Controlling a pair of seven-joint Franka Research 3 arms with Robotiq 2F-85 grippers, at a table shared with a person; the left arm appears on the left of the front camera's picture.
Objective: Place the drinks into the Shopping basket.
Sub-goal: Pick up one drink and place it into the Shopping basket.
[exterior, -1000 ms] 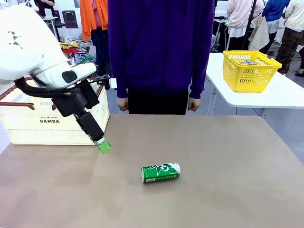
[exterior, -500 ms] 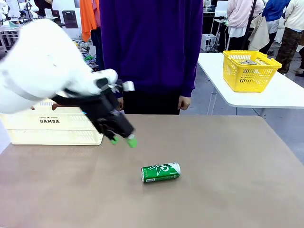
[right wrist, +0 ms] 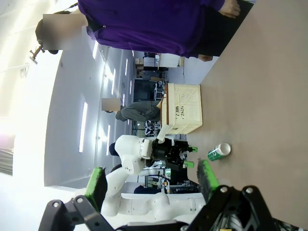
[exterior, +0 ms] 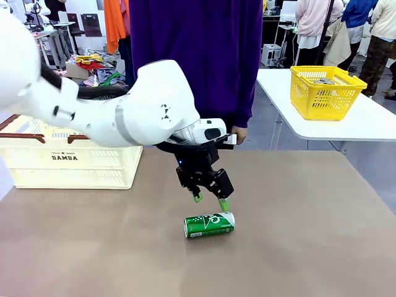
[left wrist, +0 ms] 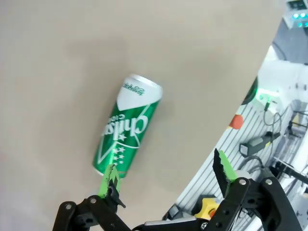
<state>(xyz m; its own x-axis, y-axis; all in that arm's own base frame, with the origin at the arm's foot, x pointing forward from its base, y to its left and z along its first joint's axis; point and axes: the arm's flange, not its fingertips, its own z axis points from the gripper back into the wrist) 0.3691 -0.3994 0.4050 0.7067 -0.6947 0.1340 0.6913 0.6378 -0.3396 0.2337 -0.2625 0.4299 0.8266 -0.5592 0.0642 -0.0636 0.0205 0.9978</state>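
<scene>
Both jaws of the left gripper (exterior: 211, 202) stand wide apart, holding nothing, just over the green can (exterior: 209, 225) at the middle of the table (exterior: 309, 247). White script on the can begins "Chils". It lies on its side, long axis left to right. The Shopping basket (exterior: 93, 168), marked "DAMDA", sits at the far left. The right gripper (right wrist: 151, 178) is wide open and empty too.

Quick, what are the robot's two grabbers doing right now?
Left gripper: open, empty, over the green can.
Right gripper: open, holding nothing.

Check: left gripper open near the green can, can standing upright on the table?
Not upright: the can lies on its side on the table, as the front view shows. The left gripper is open near it.
</scene>
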